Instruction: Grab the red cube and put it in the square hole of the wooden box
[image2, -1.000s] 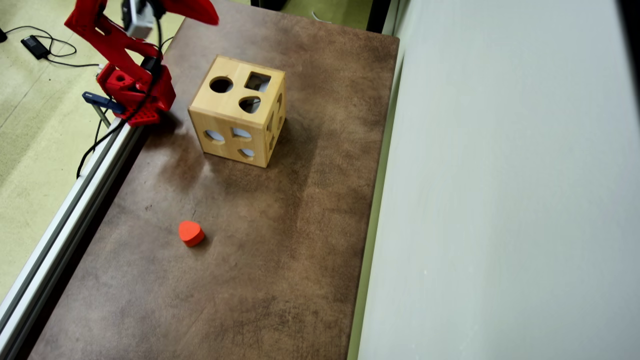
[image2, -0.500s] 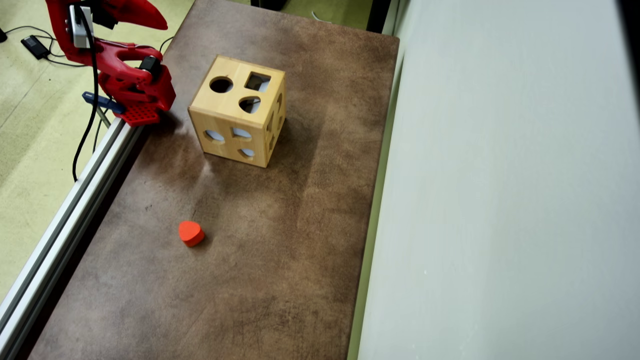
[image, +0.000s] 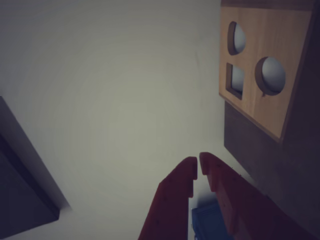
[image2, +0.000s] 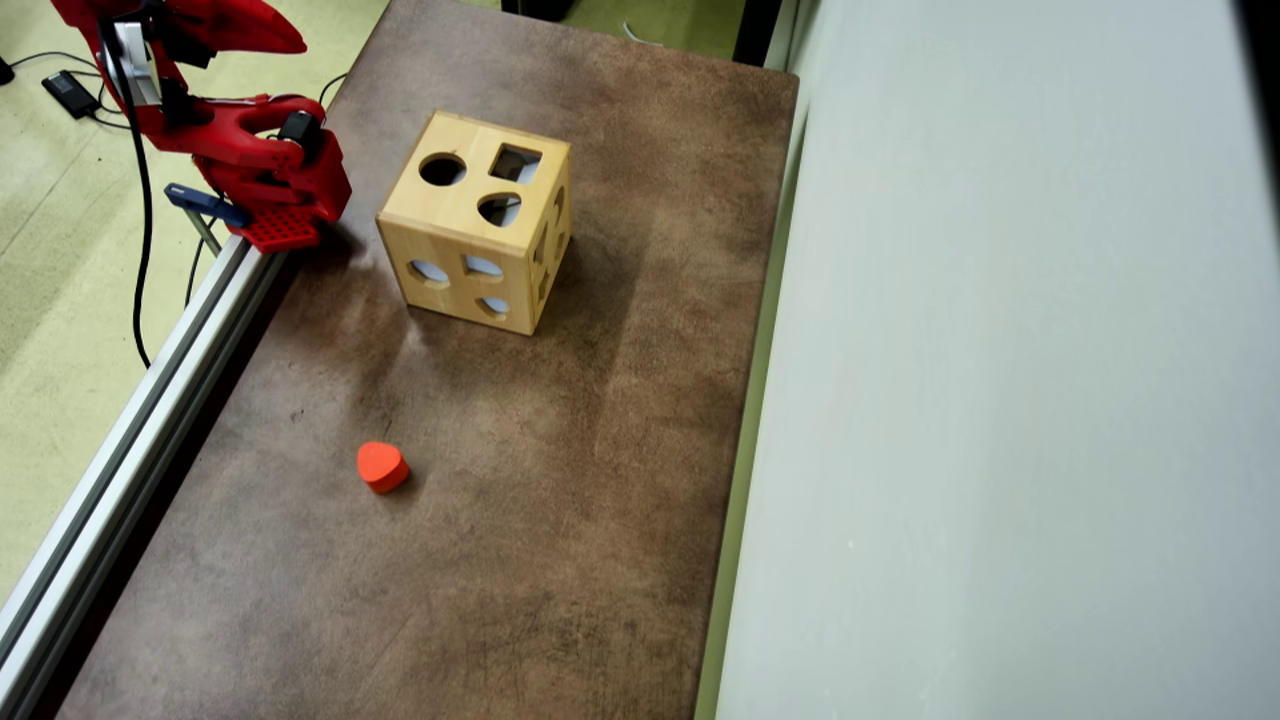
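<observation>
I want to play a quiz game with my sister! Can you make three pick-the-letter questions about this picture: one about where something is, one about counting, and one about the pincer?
1. Where is the orange block?
A. on the table
B. on top of the box
C. in the pincer

2. How many holes are in the box's top face?
A. one
B. three
C. six

3. What is the pincer doing?
A. holding a block
B. shut, empty
C. wide open

Answers:
1 A: the orange block lies on the table, apart from the box.
2 B: circle, square hole and heart.
3 B: in the wrist view the pincer tips nearly meet with nothing between.
</observation>
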